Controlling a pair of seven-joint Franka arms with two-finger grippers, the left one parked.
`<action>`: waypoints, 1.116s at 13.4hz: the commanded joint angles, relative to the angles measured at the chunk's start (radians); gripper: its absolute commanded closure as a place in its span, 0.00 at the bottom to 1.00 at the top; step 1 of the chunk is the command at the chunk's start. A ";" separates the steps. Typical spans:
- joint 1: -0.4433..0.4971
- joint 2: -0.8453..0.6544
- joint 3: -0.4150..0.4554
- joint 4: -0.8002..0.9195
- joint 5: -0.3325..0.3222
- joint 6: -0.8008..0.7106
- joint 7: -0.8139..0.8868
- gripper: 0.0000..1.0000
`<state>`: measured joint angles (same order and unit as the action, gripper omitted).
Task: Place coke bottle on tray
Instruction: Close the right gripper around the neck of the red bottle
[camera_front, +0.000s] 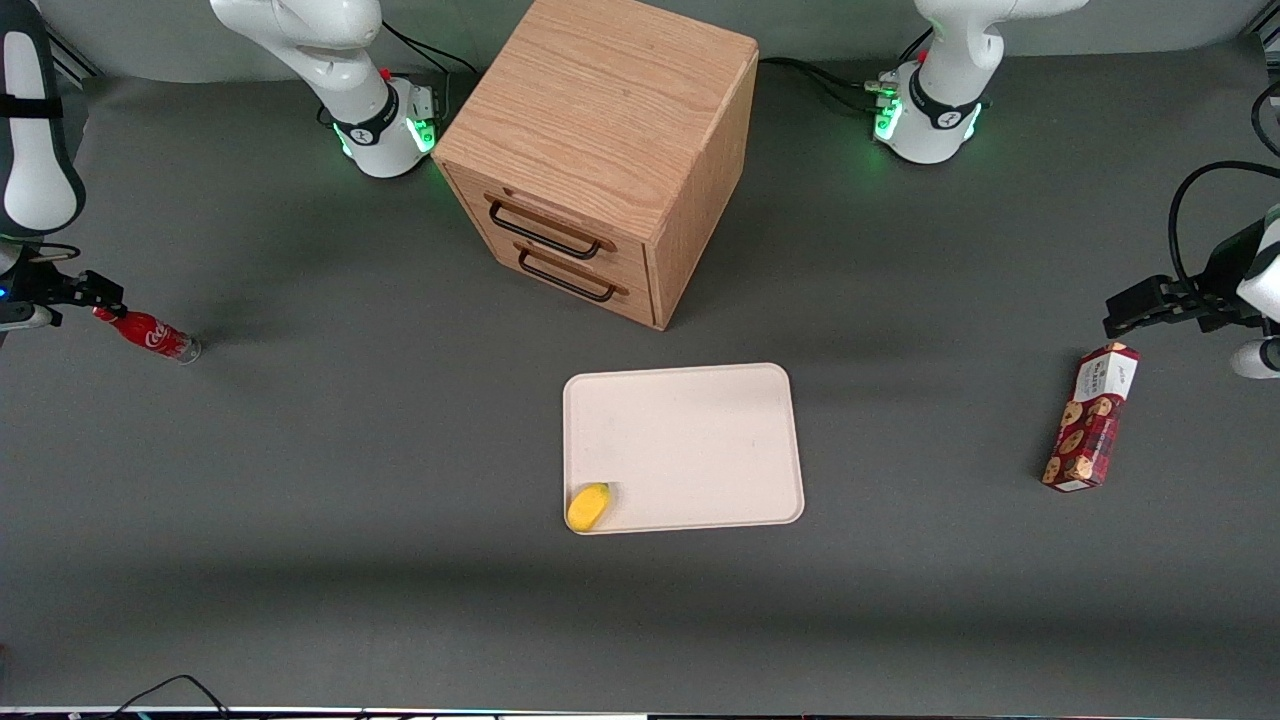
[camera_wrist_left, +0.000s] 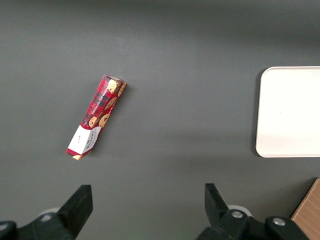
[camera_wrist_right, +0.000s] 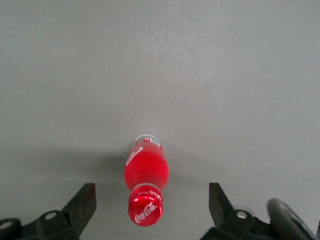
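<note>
The coke bottle (camera_front: 146, 333) is a small red bottle with a red cap and a clear base. It stands on the grey table toward the working arm's end, far from the tray. My right gripper (camera_front: 98, 293) hovers just above its cap, open. In the right wrist view the cap and body of the bottle (camera_wrist_right: 146, 187) sit between the gripper's (camera_wrist_right: 150, 205) two widely spread fingers (camera_wrist_right: 82, 202), touching neither. The pale beige tray (camera_front: 700, 430) lies flat mid-table in front of the drawer cabinet; part of it (camera_wrist_left: 290, 110) shows in the left wrist view.
A small yellow fruit-like object (camera_front: 588, 506) lies in the tray corner nearest the front camera. The wooden drawer cabinet (camera_front: 600, 150) stands farther from the camera than the tray. A red cookie box (camera_front: 1090, 418) lies toward the parked arm's end.
</note>
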<state>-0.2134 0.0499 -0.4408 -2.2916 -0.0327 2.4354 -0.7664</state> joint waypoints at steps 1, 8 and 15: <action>-0.006 -0.022 -0.010 -0.051 0.072 0.040 -0.082 0.00; -0.018 0.050 -0.010 -0.051 0.152 0.088 -0.147 0.03; -0.012 0.073 -0.007 -0.045 0.251 0.090 -0.215 0.39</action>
<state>-0.2257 0.1194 -0.4498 -2.3412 0.1814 2.5130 -0.9381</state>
